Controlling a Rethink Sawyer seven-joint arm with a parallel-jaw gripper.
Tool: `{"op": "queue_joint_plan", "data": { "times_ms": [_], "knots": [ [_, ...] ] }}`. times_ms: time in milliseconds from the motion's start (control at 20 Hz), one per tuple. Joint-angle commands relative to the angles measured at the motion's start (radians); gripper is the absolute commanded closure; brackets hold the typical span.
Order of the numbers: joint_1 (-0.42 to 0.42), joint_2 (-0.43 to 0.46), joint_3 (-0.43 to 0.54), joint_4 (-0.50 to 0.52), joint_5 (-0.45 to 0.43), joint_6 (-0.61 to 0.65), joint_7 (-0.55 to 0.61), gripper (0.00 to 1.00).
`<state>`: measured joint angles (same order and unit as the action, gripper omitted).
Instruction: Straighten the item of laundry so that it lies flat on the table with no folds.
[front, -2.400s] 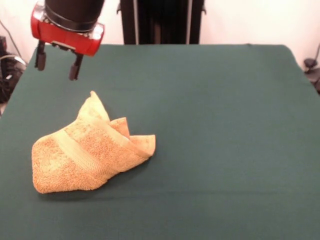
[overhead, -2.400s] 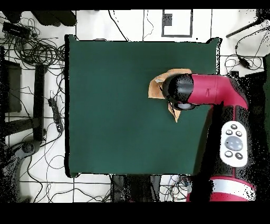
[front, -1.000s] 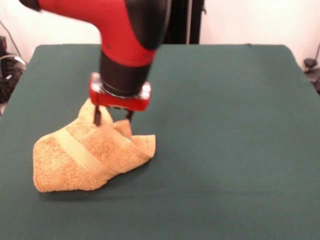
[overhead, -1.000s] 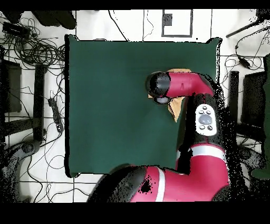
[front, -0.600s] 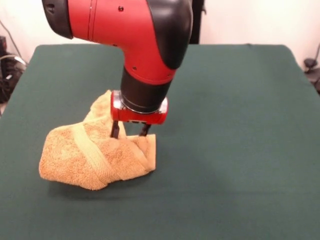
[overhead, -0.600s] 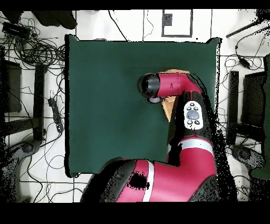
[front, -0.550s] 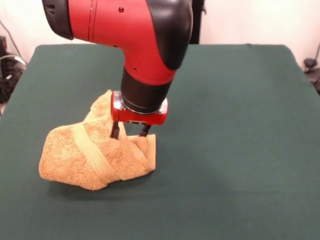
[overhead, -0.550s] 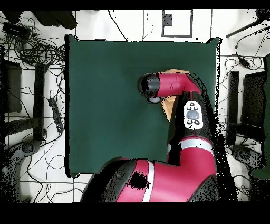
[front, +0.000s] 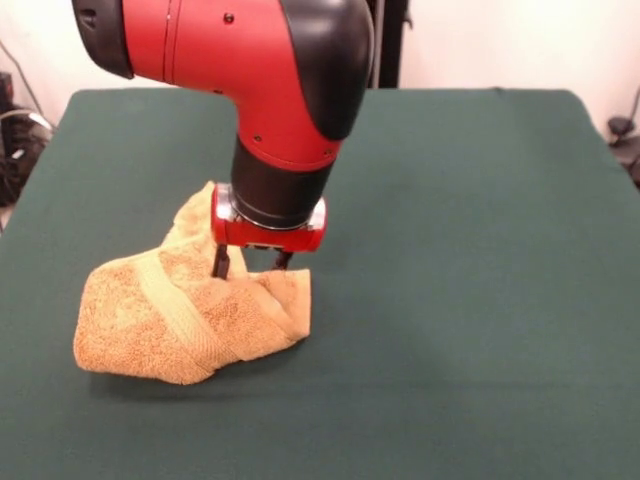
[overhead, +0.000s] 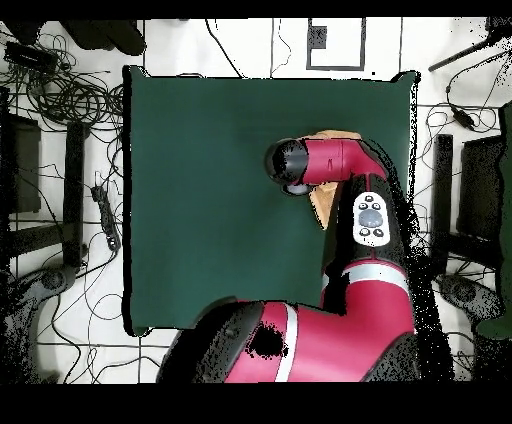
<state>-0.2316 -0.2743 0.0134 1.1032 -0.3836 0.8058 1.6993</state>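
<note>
The orange-tan towel (front: 185, 315) lies bunched and folded on the left part of the green table (front: 480, 250), its paler band running diagonally across the heap. My gripper (front: 251, 265) stands upright on the towel's rear right part. It is open, both fingertips sunk into the cloth with a raised fold between them. In the overhead view the arm's wrist covers the gripper, and only slivers of the towel (overhead: 320, 207) show beside the arm on the table (overhead: 200, 200).
Cables and dark equipment (overhead: 60, 150) lie on the floor around the table. The robot's red arm (overhead: 340, 160) reaches over the table's right side in the overhead view. A black stand (front: 385, 45) rises behind the table's far edge.
The gripper came down from the far left onto the towel and dragged it rightward, bunching it higher. In the last half second gripper and towel shifted slightly left.
</note>
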Motion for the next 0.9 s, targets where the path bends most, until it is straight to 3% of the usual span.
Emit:
{"op": "queue_joint_plan", "data": {
  "times_ms": [50, 250, 450, 900],
  "knots": [
    [-0.002, -0.003, 0.085, 0.043, -0.014, -0.110, 0.005, 0.00],
    [-0.013, -0.102, 0.099, 0.096, 0.000, -0.041, -0.072, 0.00],
    [-0.008, -0.194, 0.114, 0.092, 0.050, 0.142, -0.122, 0.00],
    [0.014, -0.202, 0.133, 0.028, 0.054, 0.274, -0.139, 0.00]
  ]
}}
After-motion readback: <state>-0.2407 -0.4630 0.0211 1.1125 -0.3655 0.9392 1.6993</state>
